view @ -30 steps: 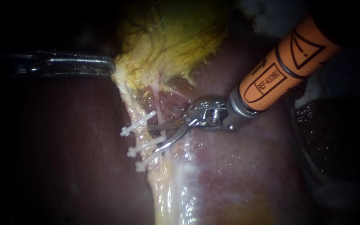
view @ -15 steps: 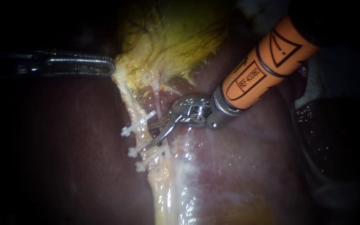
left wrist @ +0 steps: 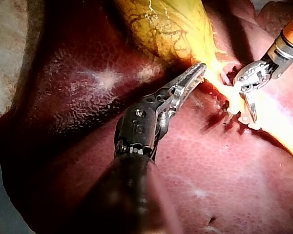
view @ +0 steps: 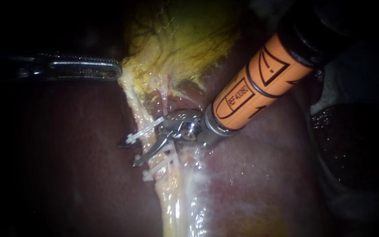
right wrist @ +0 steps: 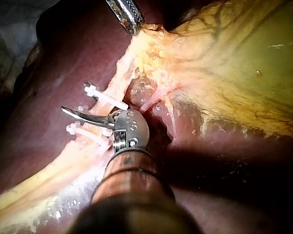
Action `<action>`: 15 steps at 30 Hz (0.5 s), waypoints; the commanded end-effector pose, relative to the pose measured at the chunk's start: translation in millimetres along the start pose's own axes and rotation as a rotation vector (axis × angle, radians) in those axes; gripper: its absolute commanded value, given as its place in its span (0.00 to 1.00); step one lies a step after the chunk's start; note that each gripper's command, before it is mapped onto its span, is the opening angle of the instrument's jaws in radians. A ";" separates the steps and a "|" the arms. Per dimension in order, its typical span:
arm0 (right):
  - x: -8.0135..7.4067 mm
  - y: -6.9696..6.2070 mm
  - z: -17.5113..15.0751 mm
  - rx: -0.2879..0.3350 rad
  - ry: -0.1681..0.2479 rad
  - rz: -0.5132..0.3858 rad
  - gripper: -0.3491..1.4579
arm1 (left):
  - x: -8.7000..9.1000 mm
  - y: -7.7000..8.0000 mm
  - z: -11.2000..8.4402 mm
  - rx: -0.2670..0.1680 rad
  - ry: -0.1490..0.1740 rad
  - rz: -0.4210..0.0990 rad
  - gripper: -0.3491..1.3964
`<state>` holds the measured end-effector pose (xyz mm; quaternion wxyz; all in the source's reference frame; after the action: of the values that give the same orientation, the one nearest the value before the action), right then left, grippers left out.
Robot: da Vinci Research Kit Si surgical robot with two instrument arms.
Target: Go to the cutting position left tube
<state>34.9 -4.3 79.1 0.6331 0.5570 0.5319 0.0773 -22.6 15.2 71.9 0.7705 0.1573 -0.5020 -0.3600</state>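
Now the right instrument (view: 127,154) has slid onto the left tube (view: 136,109), scissors open astride it between the clips (view: 143,130), so the cutting position looks reached, while the left instrument (view: 112,70) grips the gallbladder (view: 185,39) in its pincer.

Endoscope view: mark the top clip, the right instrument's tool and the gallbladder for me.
top clip (view: 145,130), endoscope view, middle of its white bar.
right instrument's tool (view: 128,154), endoscope view, midway between its open tips.
gallbladder (view: 185,39), endoscope view, its yellow-green wall.
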 end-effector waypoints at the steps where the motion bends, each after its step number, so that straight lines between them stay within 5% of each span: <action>1: 0.0 0.0 0.1 0.014 0.015 0.003 0.82 | 0.0 0.0 0.0 0.000 0.000 0.000 0.00; 15: 1.8 -2.3 2.2 0.123 0.094 0.026 0.72 | 0.0 0.1 0.0 0.000 0.000 0.000 0.00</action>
<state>36.3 -5.3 75.4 0.5695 0.5984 0.5581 0.0787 -22.6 15.3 72.0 0.7703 0.1573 -0.5023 -0.3599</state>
